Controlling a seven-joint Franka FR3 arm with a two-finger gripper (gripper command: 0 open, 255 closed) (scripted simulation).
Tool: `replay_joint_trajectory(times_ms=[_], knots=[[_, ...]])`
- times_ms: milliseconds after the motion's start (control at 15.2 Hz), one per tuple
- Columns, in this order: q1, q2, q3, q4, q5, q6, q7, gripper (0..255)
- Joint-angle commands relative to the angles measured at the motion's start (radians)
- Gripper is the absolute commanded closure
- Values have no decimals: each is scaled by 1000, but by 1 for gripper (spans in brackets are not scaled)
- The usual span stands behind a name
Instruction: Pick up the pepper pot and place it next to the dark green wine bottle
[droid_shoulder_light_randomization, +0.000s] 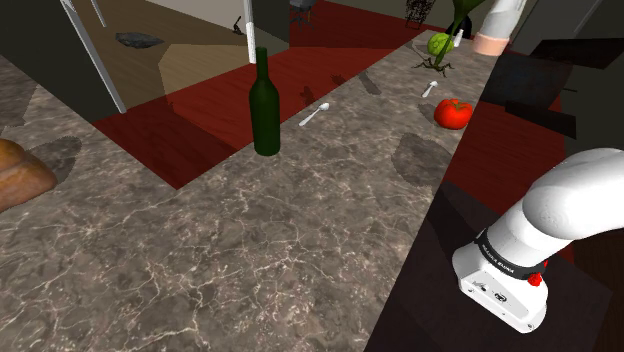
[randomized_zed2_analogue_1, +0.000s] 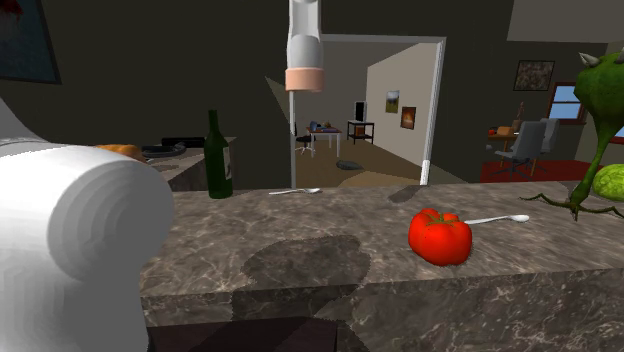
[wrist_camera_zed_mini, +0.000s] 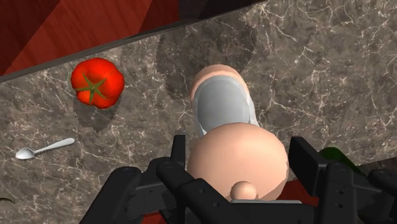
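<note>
Gripper (wrist_camera_zed_mini: 238, 154) clamped on pepper pot (wrist_camera_zed_mini: 222, 105); the pot hangs in the air, off the counter (droid_shoulder_light_randomization: 300, 230), near the tomato (wrist_camera_zed_mini: 97, 83). Bottle (droid_shoulder_light_randomization: 264, 105) upright on the counter, well apart from the tomato.

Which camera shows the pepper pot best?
The wrist view: the pepper pot is close, whole, clasped in the gripper. The shoulder view catches its pink lower end at the top edge; the second exterior view shows it hanging high, its top cut off.
</note>
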Motion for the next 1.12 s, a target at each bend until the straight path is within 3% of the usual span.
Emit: replay_joint_trajectory(times_ms=[0, 264, 1056], knots=[[2, 20, -3, 48, 2, -28, -5, 255], [5, 53, -6, 123, 7, -71, -10, 255], [66, 128, 226, 161, 98, -45, 298, 255]])
